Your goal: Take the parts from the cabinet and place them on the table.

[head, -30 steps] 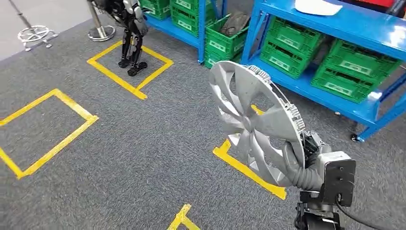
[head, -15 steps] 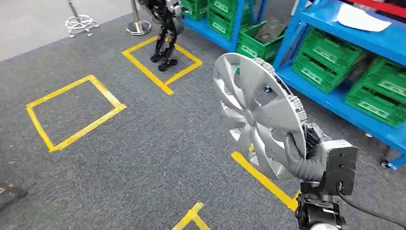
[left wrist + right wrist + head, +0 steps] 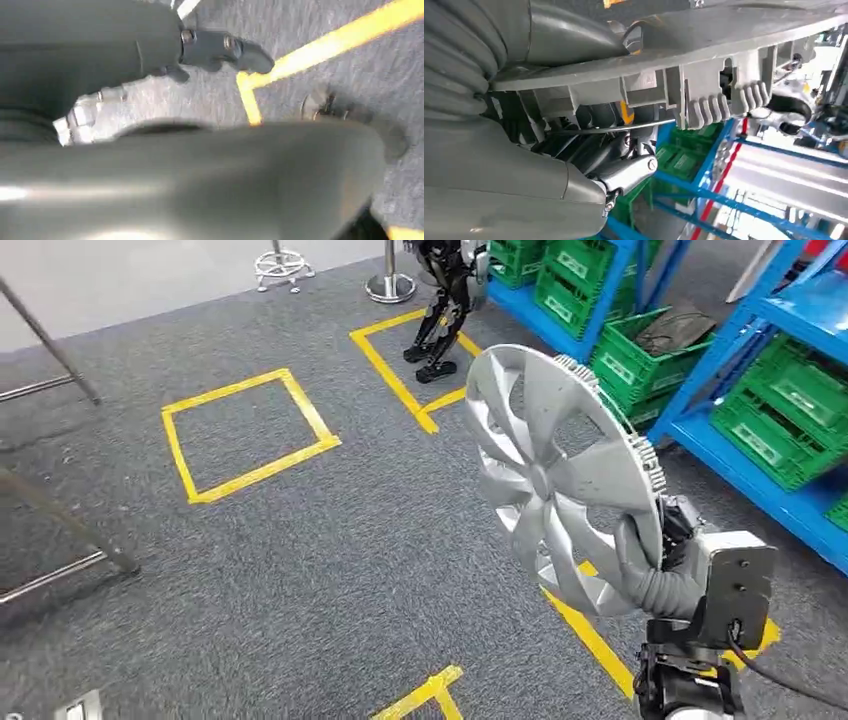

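Head view: lighting even, bright, diffuse from overhead; shadows on the grey carpet (image 3: pixel 330 540) soft and faint. Focus adequate; slight softening toward frame edges. Left wrist view: slight blur, the left hand's fingers still clearly visible. Right wrist view: sharp near the right hand (image 3: pixel 524 150); beyond it, strong overexposed glare washes out the blue shelving (image 3: pixel 774 175).
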Robot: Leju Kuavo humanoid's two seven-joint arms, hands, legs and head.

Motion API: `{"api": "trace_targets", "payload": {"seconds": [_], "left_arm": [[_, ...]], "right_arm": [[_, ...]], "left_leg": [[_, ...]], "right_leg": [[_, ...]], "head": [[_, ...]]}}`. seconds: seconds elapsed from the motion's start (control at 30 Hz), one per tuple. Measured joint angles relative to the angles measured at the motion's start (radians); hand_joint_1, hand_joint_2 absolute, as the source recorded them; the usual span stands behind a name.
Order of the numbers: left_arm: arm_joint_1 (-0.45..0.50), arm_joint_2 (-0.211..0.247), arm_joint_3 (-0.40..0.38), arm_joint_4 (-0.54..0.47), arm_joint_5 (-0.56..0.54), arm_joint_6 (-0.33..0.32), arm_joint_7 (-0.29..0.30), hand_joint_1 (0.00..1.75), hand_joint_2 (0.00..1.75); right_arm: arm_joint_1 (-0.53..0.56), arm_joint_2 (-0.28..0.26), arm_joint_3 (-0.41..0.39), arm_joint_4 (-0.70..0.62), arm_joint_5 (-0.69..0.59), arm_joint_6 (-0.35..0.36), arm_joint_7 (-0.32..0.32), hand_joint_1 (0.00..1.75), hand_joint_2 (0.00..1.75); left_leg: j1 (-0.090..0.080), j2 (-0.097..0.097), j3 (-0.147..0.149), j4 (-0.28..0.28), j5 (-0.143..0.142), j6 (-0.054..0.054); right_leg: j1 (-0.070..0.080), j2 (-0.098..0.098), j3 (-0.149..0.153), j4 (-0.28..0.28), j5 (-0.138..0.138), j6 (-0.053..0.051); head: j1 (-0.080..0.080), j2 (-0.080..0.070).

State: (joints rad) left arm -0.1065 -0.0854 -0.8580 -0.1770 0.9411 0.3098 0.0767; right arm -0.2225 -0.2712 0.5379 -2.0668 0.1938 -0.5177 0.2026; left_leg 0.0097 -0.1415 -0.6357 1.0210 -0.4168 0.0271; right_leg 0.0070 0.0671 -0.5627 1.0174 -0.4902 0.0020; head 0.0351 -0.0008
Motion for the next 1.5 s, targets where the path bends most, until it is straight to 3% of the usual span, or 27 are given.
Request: {"api": "trace_targets", "payload": {"seconds": [0.07,0.13,0.17,0.23,0.27,0.3,0.37,0.4,0.43,0.57,0.63,0.67,0.7,0.77,0.83,0.9,0.93,1.07,1.1,1.13,1.17,1.23,1.3,1.37,1.4,1.43,1.5], "left_arm": [[0.004,0.001,-0.006,0.0,-0.001,0.002,0.003,0.0,0.0],[0.004,0.003,-0.011,0.0,0.0,0.002,0.003,0.0,0.0],[0.003,0.004,-0.016,0.0,0.001,0.002,0.003,0.0,0.0],[0.001,0.005,-0.022,0.0,0.002,0.001,0.003,0.0,0.0],[0.001,0.005,-0.023,0.0,0.004,0.001,0.003,0.0,0.0],[0.002,0.005,-0.024,0.0,0.005,0.001,0.003,0.0,0.0],[0.003,0.006,-0.025,0.0,0.008,0.001,0.003,0.0,0.0],[0.002,0.006,-0.026,0.0,0.008,0.001,0.003,0.0,0.0],[-0.001,0.005,-0.027,-0.001,0.008,-0.001,0.003,0.0,0.0],[0.0,0.007,-0.028,-0.001,0.008,-0.004,0.003,0.0,0.0],[0.001,0.008,-0.028,-0.001,0.008,-0.004,0.003,0.0,0.0],[-0.001,0.009,-0.028,-0.001,0.008,-0.004,0.002,0.0,0.0],[-0.002,0.009,-0.028,-0.001,0.008,-0.005,0.002,0.0,0.0],[-0.002,0.009,-0.028,-0.001,0.007,-0.005,0.003,0.0,0.0],[-0.001,0.009,-0.029,0.0,0.007,-0.005,0.003,0.0,0.0],[0.0,0.009,-0.029,-0.001,0.006,-0.005,0.003,0.0,0.0],[0.0,0.007,-0.029,-0.001,0.006,-0.006,0.002,0.0,0.0],[0.003,0.002,-0.03,-0.002,0.007,-0.008,0.001,0.0,0.0],[0.003,0.003,-0.03,-0.002,0.008,-0.008,0.001,0.0,0.0],[0.003,0.004,-0.03,-0.002,0.008,-0.008,0.001,0.0,0.0],[0.002,0.005,-0.03,-0.001,0.008,-0.008,0.002,0.0,0.0],[0.0,0.009,-0.03,-0.001,0.008,-0.006,0.001,0.0,0.0],[0.001,0.009,-0.031,-0.001,0.008,-0.007,0.0,0.0,0.0],[0.003,0.011,-0.034,-0.001,0.008,-0.006,0.001,0.0,0.0],[0.003,0.012,-0.035,0.0,0.008,-0.006,0.0,0.0,0.0],[0.001,0.013,-0.036,-0.001,0.008,-0.006,0.0,0.0,0.0],[-0.001,0.013,-0.036,-0.002,0.008,-0.005,0.0,0.0,0.0]], "right_arm": [[-0.003,0.0,0.0,0.0,0.0,0.0,0.003,1.75,1.75],[-0.006,0.0,0.002,0.0,0.0,0.001,0.005,1.75,1.75],[-0.009,-0.001,0.001,0.001,0.0,0.0,0.006,1.75,1.75],[-0.009,-0.001,0.001,0.002,0.0,-0.002,0.012,1.75,1.75],[-0.009,-0.001,0.001,0.003,0.001,-0.003,0.016,1.75,1.75],[-0.009,-0.001,0.002,0.004,0.003,-0.003,0.018,1.75,1.75],[-0.01,-0.001,0.002,0.006,0.005,-0.003,0.024,1.75,1.75],[-0.013,-0.001,0.002,0.006,0.006,-0.002,0.027,1.75,1.75],[-0.019,-0.001,0.002,0.006,0.007,-0.001,0.029,1.75,1.75],[-0.038,-0.001,0.004,0.01,0.013,0.004,0.038,1.75,1.75],[-0.047,-0.002,0.005,0.014,0.013,0.005,0.043,1.75,1.75],[-0.05,-0.003,0.005,0.015,0.013,0.005,0.043,1.75,1.75],[-0.052,-0.005,0.005,0.017,0.014,0.005,0.045,1.75,1.75],[-0.053,-0.006,0.005,0.023,0.013,0.005,0.048,1.75,1.75],[-0.053,-0.006,0.006,0.031,0.013,0.005,0.05,1.75,1.75],[-0.057,-0.006,0.006,0.031,0.013,0.006,0.052,1.75,1.75],[-0.065,-0.006,0.006,0.031,0.013,0.005,0.052,1.75,1.75],[-0.075,-0.01,0.006,0.034,0.012,0.005,0.056,1.75,1.75],[-0.075,-0.009,0.006,0.034,0.012,0.005,0.058,1.75,1.75],[-0.076,-0.009,0.006,0.037,0.012,0.005,0.059,1.75,1.75],[-0.077,-0.009,0.006,0.038,0.013,0.005,0.059,1.75,1.75],[-0.076,-0.01,0.006,0.04,0.012,0.005,0.059,1.75,1.75],[-0.074,-0.01,0.006,0.046,0.011,0.005,0.059,1.75,1.75],[-0.07,-0.01,0.008,0.049,0.009,0.005,0.061,1.75,1.75],[-0.07,-0.01,0.008,0.05,0.008,0.005,0.061,1.75,1.75],[-0.071,-0.01,0.008,0.05,0.008,0.005,0.061,1.75,1.75],[-0.072,-0.011,0.007,0.05,0.007,0.005,0.062,1.75,1.75]], "left_leg": [[-0.003,-0.024,-0.008,-0.003,0.01,-0.014],[-0.012,0.066,-0.035,0.047,-0.032,-0.016],[-0.009,0.103,-0.073,0.131,-0.083,-0.02],[-0.003,0.128,-0.132,0.266,-0.138,-0.026],[0.001,0.133,-0.139,0.286,-0.139,-0.029],[0.007,0.138,-0.121,0.26,-0.119,-0.033],[0.015,0.162,-0.02,0.099,-0.054,-0.04],[0.016,0.199,0.031,0.02,-0.041,-0.044],[0.006,0.222,0.037,0.011,-0.063,-0.039],[0.005,0.172,0.034,0.011,-0.049,-0.008],[0.009,0.152,0.034,0.008,-0.043,0.002],[0.007,0.136,0.031,0.008,-0.039,0.008],[0.004,0.122,0.027,0.008,-0.037,0.011],[-0.002,0.093,0.023,0.009,-0.034,0.016],[-0.008,0.062,0.021,0.009,-0.029,0.018],[-0.011,0.038,0.02,0.008,-0.024,0.019],[-0.005,0.027,0.019,0.005,-0.019,0.017],[0.006,-0.009,0.007,-0.007,0.0,-0.007],[-0.002,-0.016,0.007,-0.011,0.004,-0.012],[-0.009,0.046,-0.013,0.003,-0.01,-0.01],[-0.01,0.092,-0.03,0.046,-0.046,-0.016],[-0.001,0.126,-0.096,0.194,-0.121,-0.024],[0.007,0.134,-0.125,0.267,-0.138,-0.035],[0.016,0.148,-0.063,0.168,-0.084,-0.05],[0.02,0.165,-0.006,0.075,-0.049,-0.057],[0.02,0.202,0.033,0.0,-0.055,-0.063],[0.012,0.189,0.037,0.017,-0.055,-0.033]], "right_leg": [[-0.009,-0.028,0.017,-0.033,0.021,-0.008],[-0.007,-0.047,0.027,-0.051,0.033,-0.012],[-0.007,-0.066,0.025,-0.051,0.035,-0.014],[-0.007,-0.096,0.021,-0.049,0.035,-0.013],[-0.008,-0.109,0.018,-0.048,0.035,-0.013],[-0.01,-0.123,0.016,-0.044,0.034,-0.01],[-0.015,-0.149,0.013,-0.034,0.028,0.001],[-0.016,-0.159,0.012,-0.024,0.023,0.01],[-0.007,-0.166,0.01,-0.015,0.016,0.02],[-0.015,-0.199,0.012,-0.007,0.014,0.04],[-0.023,-0.147,-0.009,0.022,-0.018,0.053],[-0.024,-0.1,-0.042,0.108,-0.069,0.054],[-0.022,-0.085,-0.082,0.195,-0.107,0.053],[-0.017,-0.077,-0.14,0.314,-0.137,0.045],[-0.011,-0.072,-0.12,0.26,-0.086,0.028],[-0.001,-0.051,-0.047,0.104,-0.008,0.008],[0.002,0.003,-0.004,0.009,0.0,-0.009],[0.017,-0.021,0.014,-0.011,0.013,-0.025],[0.004,-0.041,0.026,-0.053,0.034,-0.028],[0.004,-0.057,0.036,-0.068,0.043,-0.022],[0.005,-0.064,0.038,-0.079,0.047,-0.027],[0.005,-0.092,0.032,-0.075,0.048,-0.024],[0.0,-0.118,0.025,-0.069,0.045,-0.019],[-0.009,-0.146,0.018,-0.055,0.039,-0.008],[-0.015,-0.158,0.015,-0.042,0.033,0.001],[-0.018,-0.171,0.011,-0.025,0.024,0.014],[-0.012,-0.181,0.002,-0.005,0.015,0.031]], "head": [[0.005,0.0],[-0.011,0.0],[-0.018,0.0],[-0.022,0.0],[-0.025,0.0],[-0.027,0.0],[-0.033,0.0],[-0.036,0.0],[-0.04,0.0],[-0.03,0.0],[-0.021,0.0],[-0.013,0.0],[-0.007,0.0],[0.0,0.0],[0.005,0.0],[0.008,0.0],[0.007,0.0],[0.014,0.0],[0.016,0.0],[0.012,0.0],[-0.001,0.0],[-0.008,0.0],[-0.014,0.0],[-0.019,0.0],[-0.022,0.0],[-0.025,0.0],[-0.029,0.0]]}}
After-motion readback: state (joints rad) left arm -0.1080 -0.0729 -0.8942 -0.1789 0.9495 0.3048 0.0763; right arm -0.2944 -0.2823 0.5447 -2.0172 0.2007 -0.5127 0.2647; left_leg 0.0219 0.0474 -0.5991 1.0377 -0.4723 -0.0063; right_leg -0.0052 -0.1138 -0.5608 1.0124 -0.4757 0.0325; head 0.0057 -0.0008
